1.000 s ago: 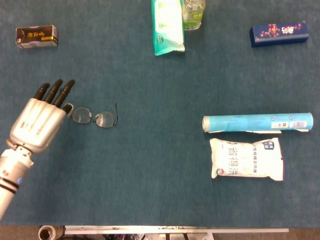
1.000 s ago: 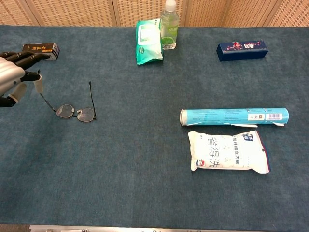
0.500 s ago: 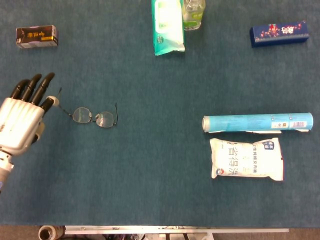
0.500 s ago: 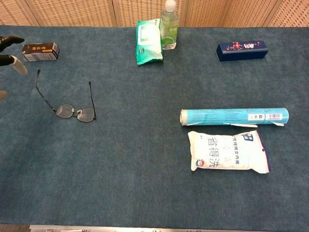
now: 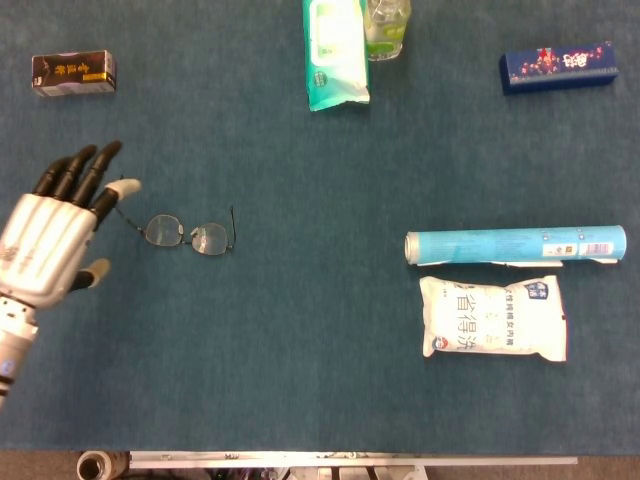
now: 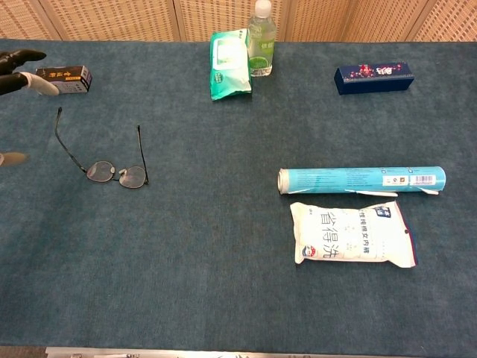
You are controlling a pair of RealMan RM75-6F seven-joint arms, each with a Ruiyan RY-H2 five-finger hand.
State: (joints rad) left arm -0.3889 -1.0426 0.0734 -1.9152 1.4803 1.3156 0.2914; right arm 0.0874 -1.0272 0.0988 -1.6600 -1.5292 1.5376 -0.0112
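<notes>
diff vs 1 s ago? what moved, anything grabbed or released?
The left hand pulled back left off the glasses, whose near temple arm it covered a second ago; it now hovers beside them, fingers spread, holding nothing. The glasses themselves barely shifted. All other items on the table stayed put.

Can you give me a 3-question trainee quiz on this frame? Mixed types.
1. True or false: the left hand is holding the glasses.
2. Which item lies directly beside the white pouch? A) blue box B) cyan tube C) dark box
3. Fill in: the clear bottle stands next to the green ______ pack.

Key: 1 false, its fingers are spread, with nothing in them. 2 B. 3 wipes.
</notes>
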